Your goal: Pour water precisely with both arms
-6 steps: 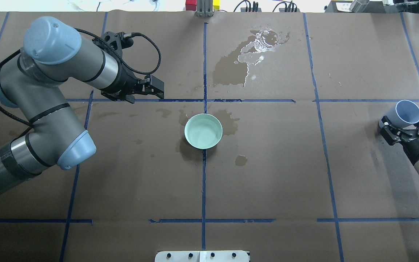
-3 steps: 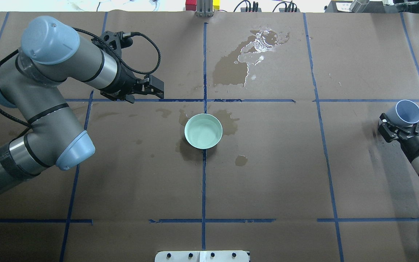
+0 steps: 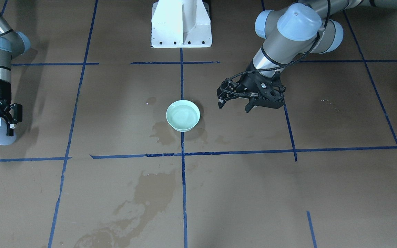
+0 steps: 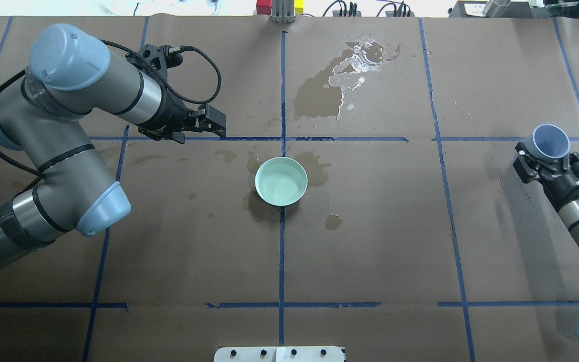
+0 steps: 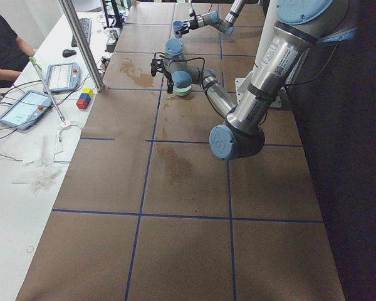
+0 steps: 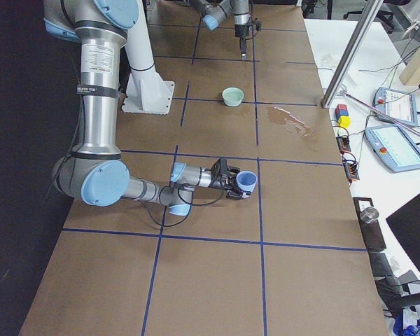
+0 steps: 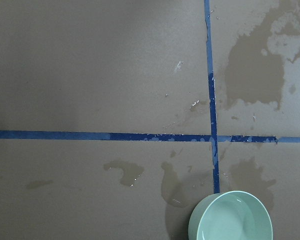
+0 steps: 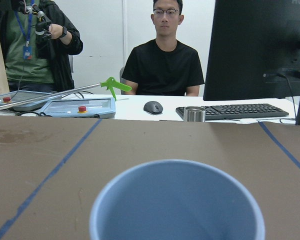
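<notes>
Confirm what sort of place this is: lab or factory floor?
Most likely a robotics lab, not a factory floor: the table is papered brown with a blue tape grid, teach pendants lie on the side desk, and a person sits by a monitor and keyboard.

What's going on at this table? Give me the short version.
It's a two-arm water-pouring setup. The right claw grips a blue cup near the table's right end, well away from the mint bowl at the centre, which already holds some water. The left claw is open and empty, hanging beside the bowl. Wet stains mark the brown paper.
</notes>
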You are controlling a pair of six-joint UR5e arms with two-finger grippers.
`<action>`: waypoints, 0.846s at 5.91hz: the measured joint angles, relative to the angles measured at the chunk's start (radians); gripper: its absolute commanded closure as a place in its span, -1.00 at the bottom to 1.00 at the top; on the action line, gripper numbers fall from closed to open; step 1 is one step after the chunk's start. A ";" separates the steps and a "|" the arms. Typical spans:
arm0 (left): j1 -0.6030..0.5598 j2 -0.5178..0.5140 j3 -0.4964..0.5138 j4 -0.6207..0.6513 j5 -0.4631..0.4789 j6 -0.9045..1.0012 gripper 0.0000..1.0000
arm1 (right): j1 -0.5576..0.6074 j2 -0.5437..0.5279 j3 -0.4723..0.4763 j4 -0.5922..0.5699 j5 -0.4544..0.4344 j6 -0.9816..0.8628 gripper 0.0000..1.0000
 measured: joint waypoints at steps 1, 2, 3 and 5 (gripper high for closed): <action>0.000 0.000 0.000 0.000 -0.001 0.000 -0.99 | 0.021 0.043 0.016 -0.005 0.026 -0.058 0.75; 0.000 0.001 0.000 0.000 -0.001 0.000 -0.99 | 0.027 0.095 0.027 -0.020 0.047 -0.093 0.74; 0.000 0.001 0.000 0.000 0.000 0.001 -0.99 | 0.027 0.145 0.059 -0.063 0.063 -0.141 0.72; 0.000 0.001 0.001 0.000 0.000 0.002 -0.99 | 0.004 0.254 0.145 -0.250 0.070 -0.197 0.73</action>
